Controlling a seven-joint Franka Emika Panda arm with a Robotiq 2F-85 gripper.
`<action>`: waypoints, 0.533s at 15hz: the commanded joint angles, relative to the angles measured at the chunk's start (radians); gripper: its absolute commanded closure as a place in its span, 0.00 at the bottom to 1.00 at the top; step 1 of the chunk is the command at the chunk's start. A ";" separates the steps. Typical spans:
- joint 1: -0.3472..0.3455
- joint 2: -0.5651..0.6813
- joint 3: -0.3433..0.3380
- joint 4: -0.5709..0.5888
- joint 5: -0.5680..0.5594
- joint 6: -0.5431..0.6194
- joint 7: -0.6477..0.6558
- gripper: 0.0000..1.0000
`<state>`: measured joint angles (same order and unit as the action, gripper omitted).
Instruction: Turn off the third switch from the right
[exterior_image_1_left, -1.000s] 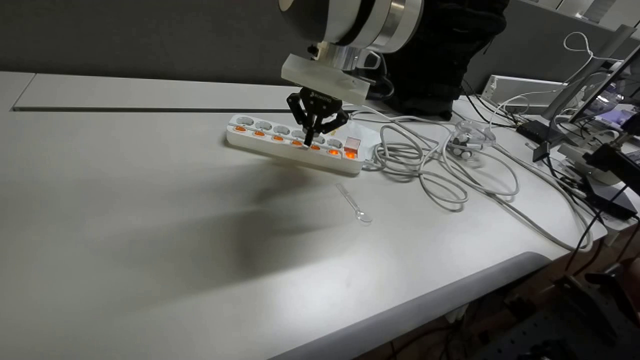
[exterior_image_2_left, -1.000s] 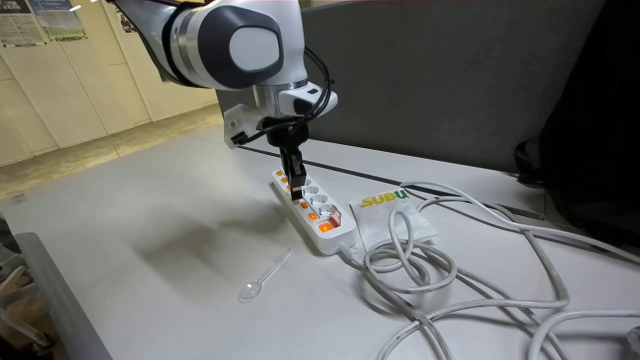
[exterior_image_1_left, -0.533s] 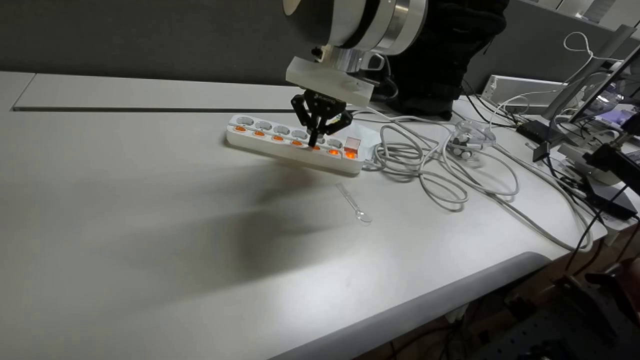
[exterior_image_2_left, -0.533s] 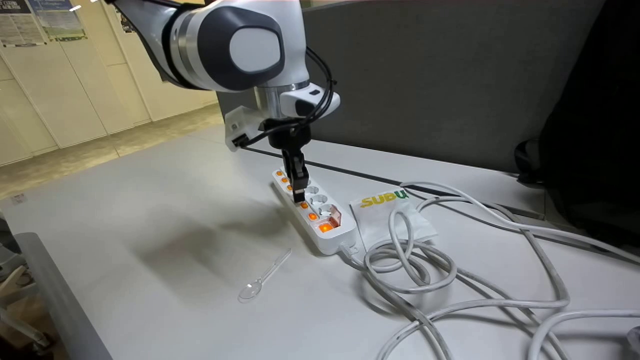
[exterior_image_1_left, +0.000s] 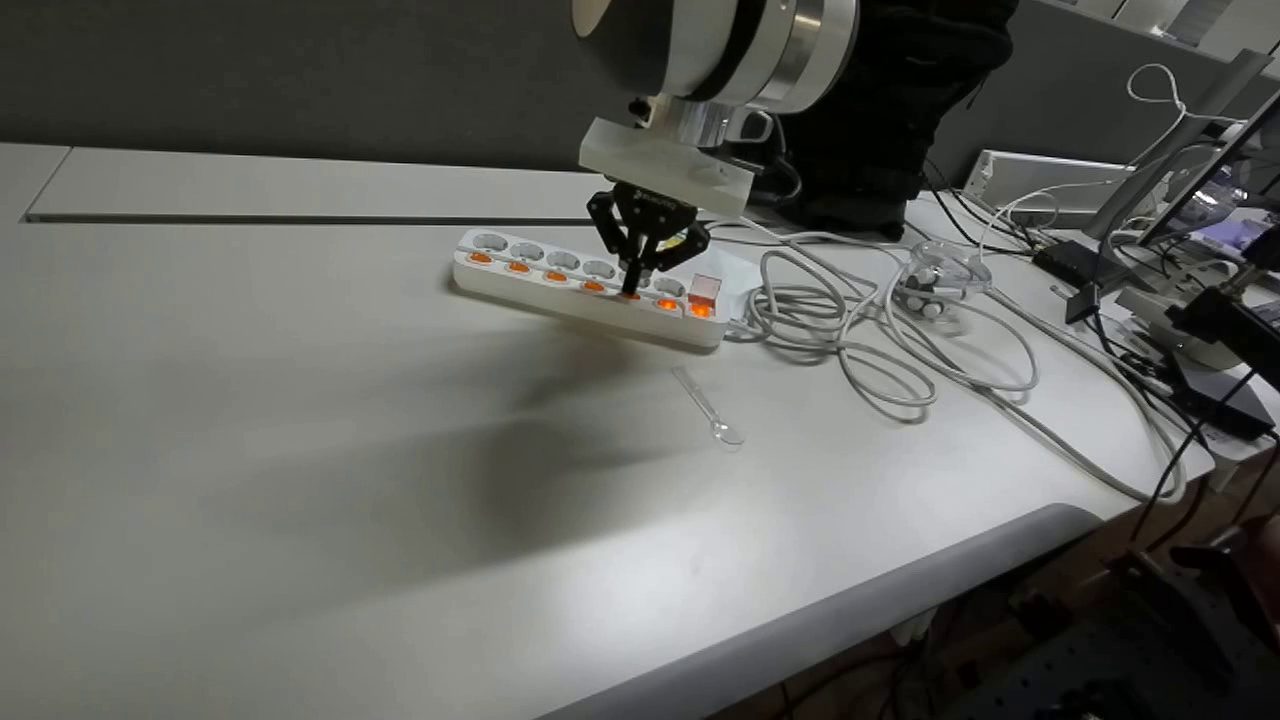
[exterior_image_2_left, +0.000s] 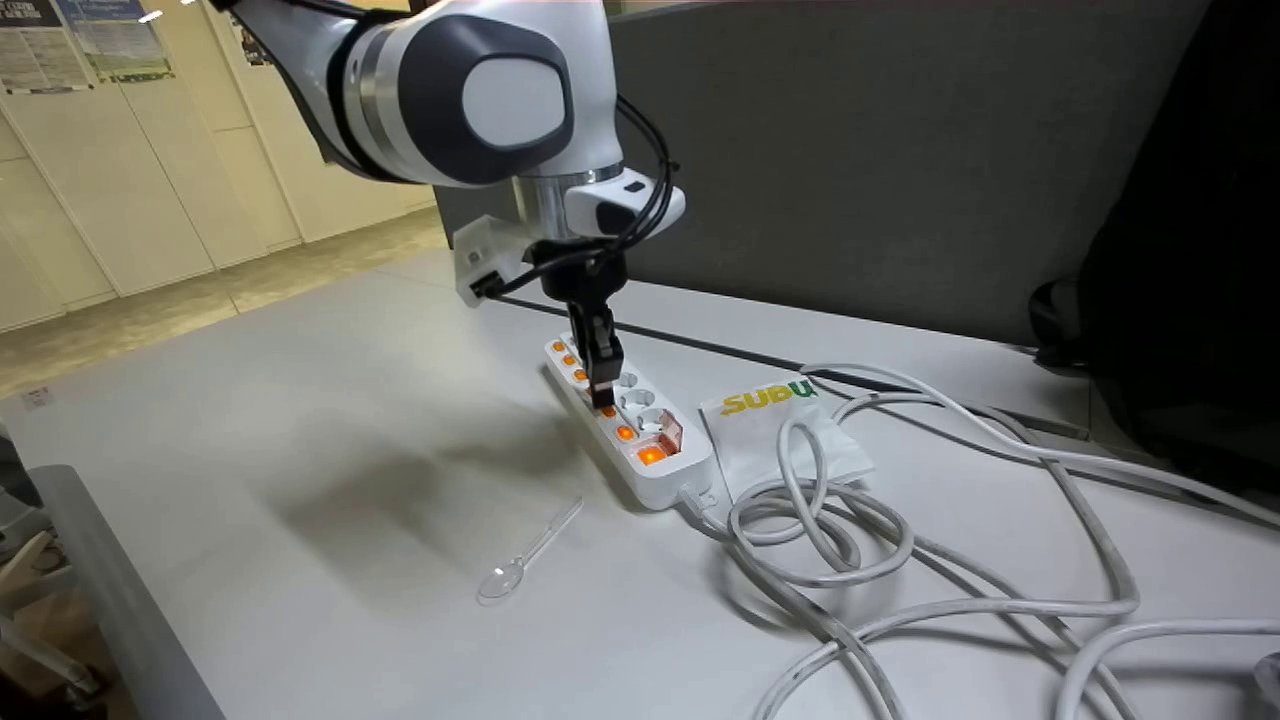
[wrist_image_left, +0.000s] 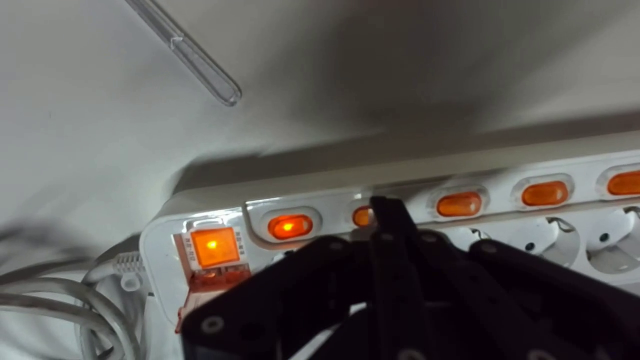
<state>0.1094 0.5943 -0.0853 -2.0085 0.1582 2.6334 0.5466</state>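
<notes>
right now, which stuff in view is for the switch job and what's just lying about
For the job:
third switch from the right
power strip it sits in
gripper at that switch, contact unclear

Just lying about:
clear plastic spoon
white printed paper beside the strip
black bag

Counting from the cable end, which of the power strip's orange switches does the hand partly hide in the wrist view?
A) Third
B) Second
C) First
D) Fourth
A: the hand covers one side of the third switch, while the second switch and fourth switch show whole.
</notes>
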 joint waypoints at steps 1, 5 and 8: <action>0.016 -0.003 -0.012 -0.007 -0.005 0.001 -0.002 1.00; 0.018 0.011 -0.012 0.003 -0.002 -0.003 -0.002 1.00; 0.019 0.023 -0.015 0.015 -0.005 -0.012 0.001 1.00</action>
<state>0.1157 0.6007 -0.0856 -2.0083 0.1582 2.6333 0.5434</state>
